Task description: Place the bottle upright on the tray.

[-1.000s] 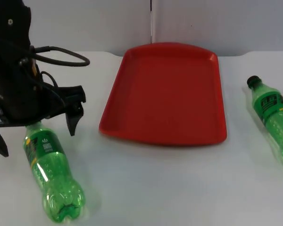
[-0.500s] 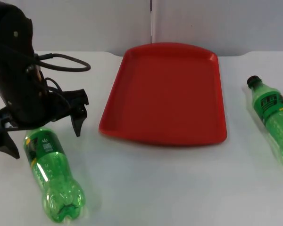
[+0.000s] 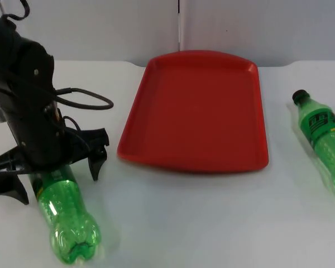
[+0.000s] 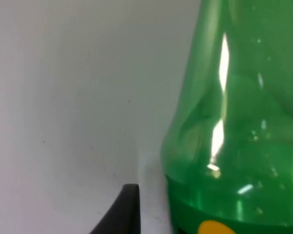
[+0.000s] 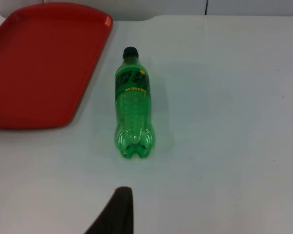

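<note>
bottle (image 3: 64, 215): empty green plastic, lying flat; likely light, slippery, squashy
grip: take label band
left gripper (image 3: 51, 178): jaws open, astride it
right gripper: jaws open, empty

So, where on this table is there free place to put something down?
The red tray is bare inside. The white table is free between the two lying bottles, in front of the tray. It is crowded at the left bottle, where the open left gripper straddles it.
</note>
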